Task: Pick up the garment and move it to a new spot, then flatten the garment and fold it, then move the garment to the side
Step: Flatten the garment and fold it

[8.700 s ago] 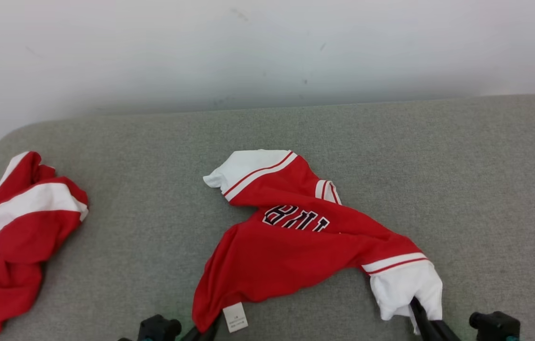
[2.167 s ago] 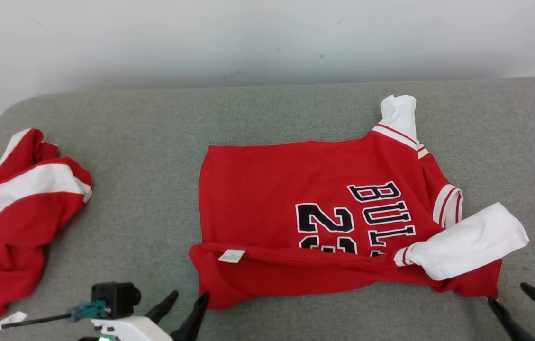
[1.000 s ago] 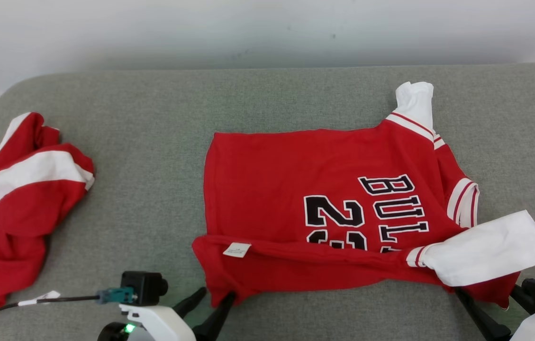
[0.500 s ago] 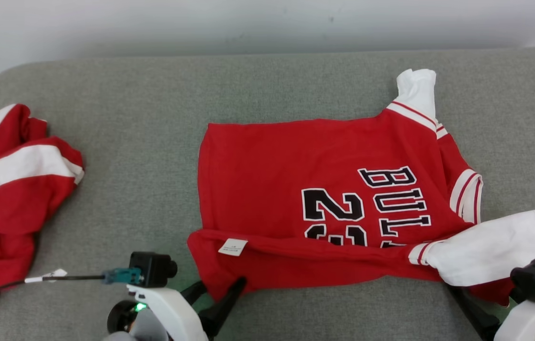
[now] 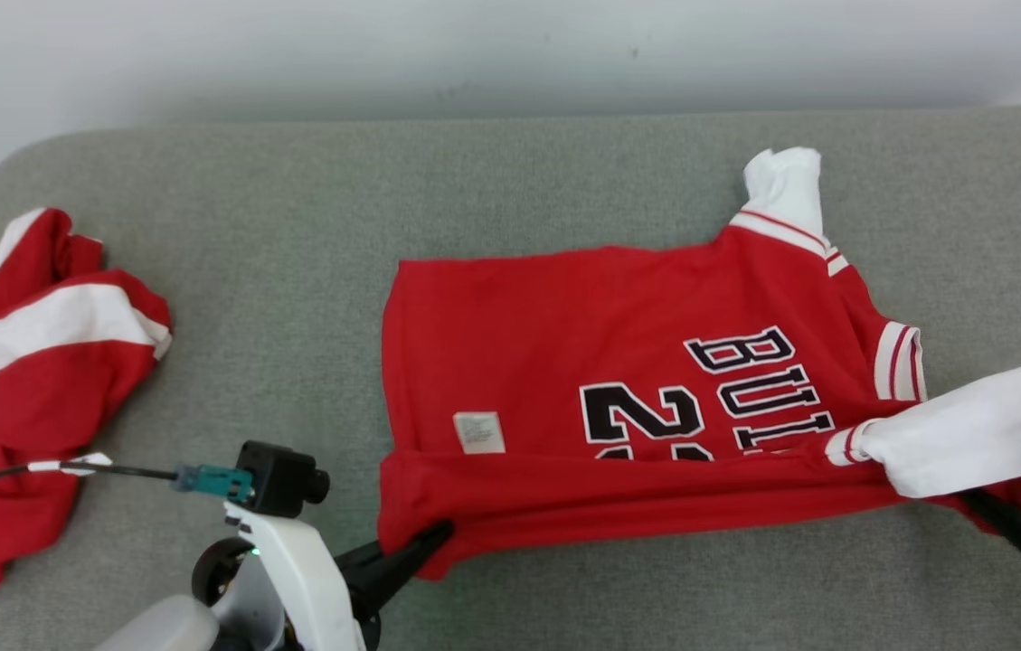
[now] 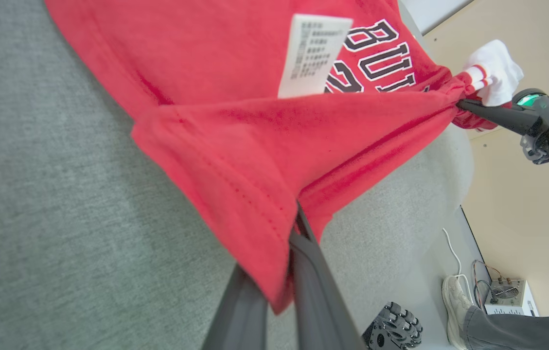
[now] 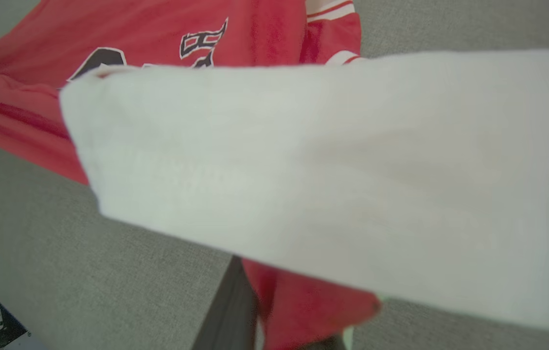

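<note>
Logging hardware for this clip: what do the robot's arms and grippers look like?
Left gripper: two long, dark, tapering fingers on a white forearm shell, with a black boxy camera, teal connector and thin black cable bearing a white tag. Right gripper: same dark fingers, green light at its base.

The shirt's [image 5: 564, 344] turned-up near hem covered the lower half of its black number and the end of the lettering. Its white sleeve [image 5: 971, 434] hid the right gripper's [image 6: 460, 103] fingertips and lay blurred across the right wrist view. The label's [image 5: 477, 432] print was too small to read. At the cushion's [image 5: 293, 226] left edge, a second red-and-white garment [image 5: 31, 362] ran out of the head view.
</note>
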{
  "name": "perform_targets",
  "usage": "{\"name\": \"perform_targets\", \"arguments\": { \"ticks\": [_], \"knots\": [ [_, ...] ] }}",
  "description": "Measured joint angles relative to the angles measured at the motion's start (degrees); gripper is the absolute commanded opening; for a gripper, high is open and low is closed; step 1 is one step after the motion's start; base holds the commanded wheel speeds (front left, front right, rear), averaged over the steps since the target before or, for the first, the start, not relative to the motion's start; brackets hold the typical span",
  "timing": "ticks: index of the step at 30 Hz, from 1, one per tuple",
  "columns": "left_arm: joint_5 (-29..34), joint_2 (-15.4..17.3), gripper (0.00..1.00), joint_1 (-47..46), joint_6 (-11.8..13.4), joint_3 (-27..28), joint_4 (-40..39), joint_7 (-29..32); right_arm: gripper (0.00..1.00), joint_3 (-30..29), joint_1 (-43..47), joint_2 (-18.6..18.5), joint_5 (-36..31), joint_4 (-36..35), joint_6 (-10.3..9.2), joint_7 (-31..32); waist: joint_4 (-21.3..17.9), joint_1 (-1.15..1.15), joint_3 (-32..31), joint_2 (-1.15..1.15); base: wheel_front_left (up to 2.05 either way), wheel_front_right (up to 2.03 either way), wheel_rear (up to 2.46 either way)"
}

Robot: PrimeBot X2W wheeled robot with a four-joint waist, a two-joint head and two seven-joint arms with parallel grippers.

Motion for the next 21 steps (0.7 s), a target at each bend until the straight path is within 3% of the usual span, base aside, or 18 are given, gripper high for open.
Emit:
{"name": "perform_targets", "arguments": {
  "ticks": [7,21],
  "knots": [
    [-3.93,2.02,0.00,1.87,0.73,0.19,-7.28,3.32,0.00,-1.32,-0.71,-7.31,10.65,-3.32,0.01,10.24,0.18,0.00,-3.78,0.00,0.00,0.00,0.00],
    [-4.45,1.74,0.00,10.79,3.26,-4.32,-10.69,2.79,0.00,-2.63,10.55,-13.69,15.64,-6.90,0.01,13.99,0.71,0.00,-5.88,0.00,0.00,0.00,0.00]
  ]
}}
